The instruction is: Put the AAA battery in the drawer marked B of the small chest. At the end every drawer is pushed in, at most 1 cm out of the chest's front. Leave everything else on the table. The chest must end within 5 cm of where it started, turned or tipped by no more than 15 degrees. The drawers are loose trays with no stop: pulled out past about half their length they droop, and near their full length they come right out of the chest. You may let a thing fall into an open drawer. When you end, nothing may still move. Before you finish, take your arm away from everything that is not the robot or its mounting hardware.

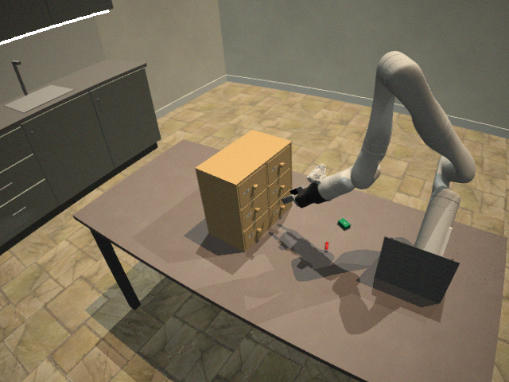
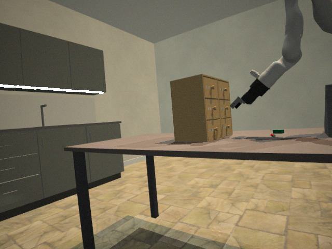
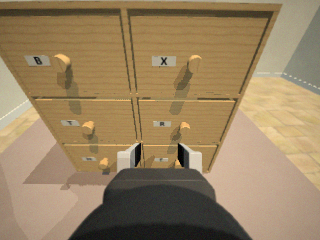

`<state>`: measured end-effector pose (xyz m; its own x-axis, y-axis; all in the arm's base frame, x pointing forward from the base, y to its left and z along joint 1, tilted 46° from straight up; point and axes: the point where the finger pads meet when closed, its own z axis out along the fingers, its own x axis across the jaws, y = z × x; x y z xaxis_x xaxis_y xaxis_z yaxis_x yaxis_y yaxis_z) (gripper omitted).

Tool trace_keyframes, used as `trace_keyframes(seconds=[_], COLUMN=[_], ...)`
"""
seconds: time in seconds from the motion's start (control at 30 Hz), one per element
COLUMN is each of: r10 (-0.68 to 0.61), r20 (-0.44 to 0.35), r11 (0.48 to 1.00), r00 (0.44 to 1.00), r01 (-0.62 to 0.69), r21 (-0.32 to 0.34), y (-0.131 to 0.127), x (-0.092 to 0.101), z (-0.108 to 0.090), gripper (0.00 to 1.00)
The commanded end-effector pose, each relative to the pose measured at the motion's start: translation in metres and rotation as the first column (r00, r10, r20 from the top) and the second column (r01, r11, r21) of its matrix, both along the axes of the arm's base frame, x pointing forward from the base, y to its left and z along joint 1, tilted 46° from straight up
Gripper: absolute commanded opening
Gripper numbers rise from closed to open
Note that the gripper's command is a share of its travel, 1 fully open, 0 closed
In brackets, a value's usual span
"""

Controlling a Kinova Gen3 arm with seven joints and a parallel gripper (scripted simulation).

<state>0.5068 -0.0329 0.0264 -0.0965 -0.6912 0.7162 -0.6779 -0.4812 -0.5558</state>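
The wooden chest (image 1: 219,205) (image 2: 187,112) (image 3: 127,50) stands upright with its six drawers appearing pushed in. Drawer B (image 1: 246,199) (image 2: 209,93) (image 3: 95,37) is top left in the wrist view, with a round knob (image 3: 62,62) beside its label. A small red battery (image 1: 326,245) (image 2: 272,135) lies on the table in front of the chest; the wrist view does not show it. My gripper (image 1: 288,196) (image 2: 233,106) (image 3: 159,151) is open and empty, pointing obliquely down at the chest's front, near the column of drawer X and below the top row.
A green block (image 1: 343,224) (image 2: 278,131) lies near the battery, farther from the top camera. A dark upright panel (image 1: 415,269) (image 2: 328,109) stands by the arm's base. Knobs of drawers X (image 3: 195,63), T (image 3: 88,127) and R (image 3: 185,127) stick out from the front.
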Motion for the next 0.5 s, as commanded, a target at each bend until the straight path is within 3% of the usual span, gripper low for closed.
trace_keyframes(seconds=[0.0, 0.47], r10=[0.006, 0.015], r20=[-0.002, 0.006], r11=[1.000, 1.000], r00=[1.000, 1.000], r01=[-0.006, -0.015], r21=[-0.002, -0.003], y=[-0.0019, -0.0024], x=[-0.0010, 0.0001], z=[-0.0022, -0.0031], gripper=[1.00, 1.00])
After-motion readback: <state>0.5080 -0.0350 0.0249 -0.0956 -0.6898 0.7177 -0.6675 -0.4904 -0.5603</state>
